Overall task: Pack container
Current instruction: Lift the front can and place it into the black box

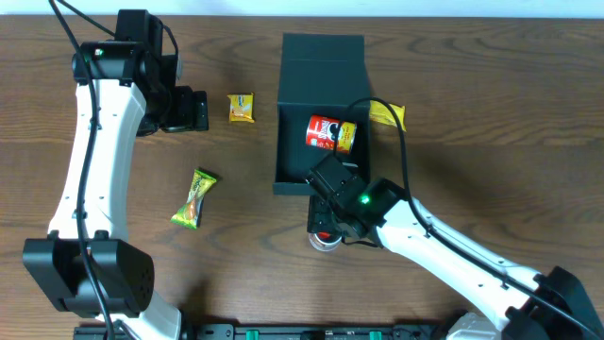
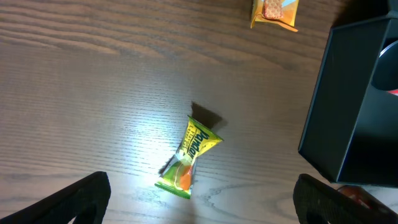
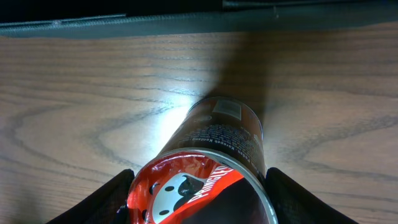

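Container (image 1: 321, 71) sits open just beyond the right gripper (image 3: 200, 198), which grasps an upright red-topped brown can (image 3: 221, 134); left gripper (image 2: 202, 202) hangs released above a green packet (image 2: 189, 152), container off to its side.

- Overhead: lit evenly and softly, sharp throughout, with only faint shadows under the arms.
- Left wrist: glares white on the tabletop (image 2: 93, 74) around the green packet (image 2: 189, 155); throws a short, dark shadow behind it.
- Right wrist: burns a bright patch mid-frame beside the can (image 3: 214, 149); goes dark along the top edge.
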`<action>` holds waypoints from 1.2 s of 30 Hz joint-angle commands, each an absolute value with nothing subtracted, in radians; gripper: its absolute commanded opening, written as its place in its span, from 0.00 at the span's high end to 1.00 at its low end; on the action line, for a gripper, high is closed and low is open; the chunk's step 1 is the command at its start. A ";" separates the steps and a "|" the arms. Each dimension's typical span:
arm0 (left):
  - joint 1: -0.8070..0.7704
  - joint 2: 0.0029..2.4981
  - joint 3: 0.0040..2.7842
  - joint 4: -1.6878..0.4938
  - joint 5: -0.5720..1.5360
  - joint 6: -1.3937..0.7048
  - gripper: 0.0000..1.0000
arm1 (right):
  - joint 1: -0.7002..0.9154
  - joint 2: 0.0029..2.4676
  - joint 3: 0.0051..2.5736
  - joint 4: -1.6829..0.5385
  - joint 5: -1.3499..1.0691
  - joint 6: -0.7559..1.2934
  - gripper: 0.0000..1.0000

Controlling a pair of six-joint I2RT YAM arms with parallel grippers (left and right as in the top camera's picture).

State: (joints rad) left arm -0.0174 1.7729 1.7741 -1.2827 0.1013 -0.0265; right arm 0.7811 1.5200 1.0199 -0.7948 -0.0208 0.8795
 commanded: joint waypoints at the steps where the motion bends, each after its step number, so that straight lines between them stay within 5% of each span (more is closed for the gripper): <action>1: -0.021 1.769 1.785 -1.287 0.105 -0.030 0.04 | 0.763 1.522 1.026 -0.783 -0.045 0.866 0.38; 20: -0.021 1.769 1.785 -1.290 0.104 -0.030 0.04 | 0.480 1.522 1.141 -0.551 -0.528 0.794 0.37; 36: -0.021 1.769 1.769 -1.290 0.103 -0.030 0.04 | 0.329 1.525 1.129 -0.494 -0.497 0.988 0.39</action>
State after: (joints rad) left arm -0.0174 1.7729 1.7741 -1.2835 0.1013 -0.0265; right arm 0.3340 1.5215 1.1183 -0.5034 -0.5236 0.8997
